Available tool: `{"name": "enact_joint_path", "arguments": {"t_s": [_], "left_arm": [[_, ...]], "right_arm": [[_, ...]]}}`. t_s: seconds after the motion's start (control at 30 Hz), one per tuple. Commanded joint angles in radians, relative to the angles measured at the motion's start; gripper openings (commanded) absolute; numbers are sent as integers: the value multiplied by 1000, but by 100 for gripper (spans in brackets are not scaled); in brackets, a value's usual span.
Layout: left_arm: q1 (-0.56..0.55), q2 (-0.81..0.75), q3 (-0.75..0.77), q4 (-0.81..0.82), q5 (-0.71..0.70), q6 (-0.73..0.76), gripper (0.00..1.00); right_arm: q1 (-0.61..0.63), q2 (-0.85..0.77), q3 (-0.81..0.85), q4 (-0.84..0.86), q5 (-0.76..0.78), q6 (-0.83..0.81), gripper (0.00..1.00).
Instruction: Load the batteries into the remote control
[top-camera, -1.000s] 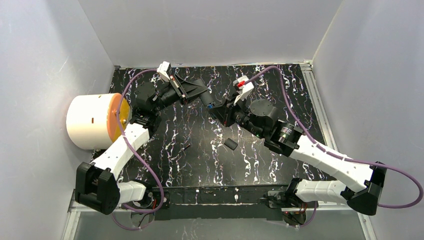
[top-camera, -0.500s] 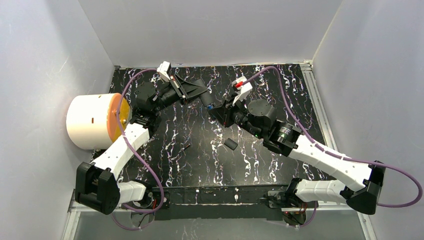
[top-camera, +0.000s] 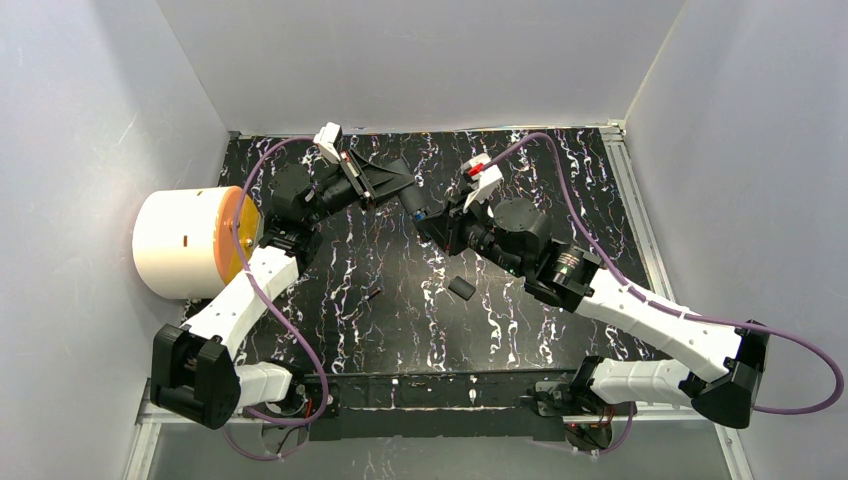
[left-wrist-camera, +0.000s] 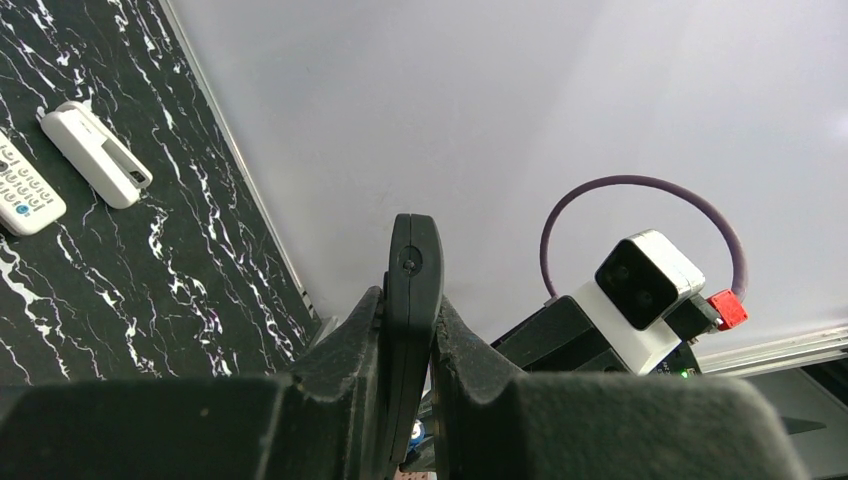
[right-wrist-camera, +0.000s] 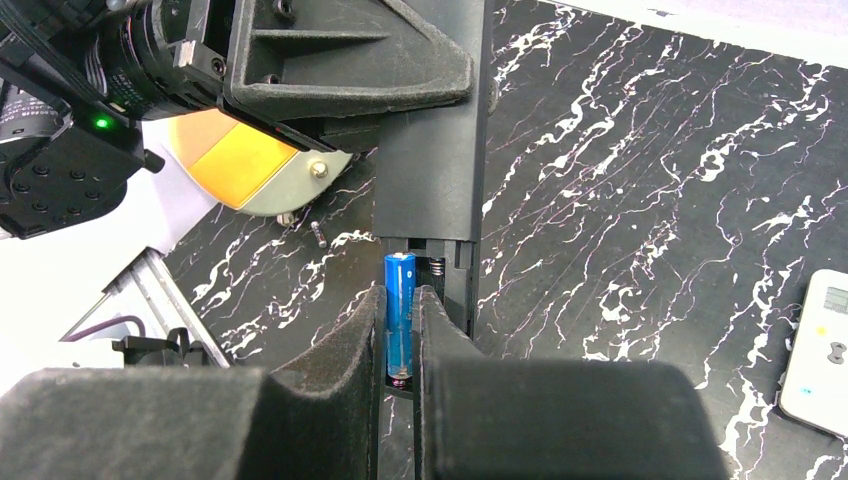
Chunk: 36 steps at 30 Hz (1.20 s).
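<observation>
Nearer to the arm bases than the black remote (top-camera: 404, 196), two small things lie on the marbled table (top-camera: 560, 180). One is a dark battery (top-camera: 373, 294), nearer and slightly to the remote's left. The other is a small dark flat piece (top-camera: 461, 288), nearer and to its right. The two are well apart from each other and from the remote.

Above them the left gripper (left-wrist-camera: 410, 310) is clamped on the black remote, which stands on edge between its fingers, clear of the table. Just to the remote's right, the right gripper (right-wrist-camera: 400, 310) is closed on the blue battery (right-wrist-camera: 400, 272). The battery runs lengthwise along the fingers. Its free end sits at the mouth of the remote's open compartment, beside a small spring (right-wrist-camera: 437, 266). Whether the battery touches the remote cannot be told.

Left of the remote, past the left arm, a white drum with an orange face (top-camera: 185, 243) stands against the side wall.

Farther off, a white remote (left-wrist-camera: 22, 192) with buttons and a white oblong piece (left-wrist-camera: 95, 155) lie side by side on the table, well apart from the black remote.
</observation>
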Motion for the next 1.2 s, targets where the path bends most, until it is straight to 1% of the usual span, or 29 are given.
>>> {"name": "enact_joint_path", "arguments": {"t_s": [0.0,0.33,0.5,0.67,0.9,1.17], "left_arm": [[8,-59,62,166,-12,-133,0],[31,-57,65,167,-5,-124,0],[34,-63,71,166,7,-118,0],[34,-74,69,166,12,-129,0],[42,-92,76,166,19,-135,0],[43,-102,83,171,20,-113,0]], "right_arm": [[0,57,-74,-323,-13,-25,1],[-1,48,-86,-355,-40,-31,1],[-1,68,-87,-380,-50,-25,1],[-4,101,-74,-401,-5,-1,1],[-9,114,-115,-392,36,32,1],[-22,123,-129,-407,-7,57,1]]}}
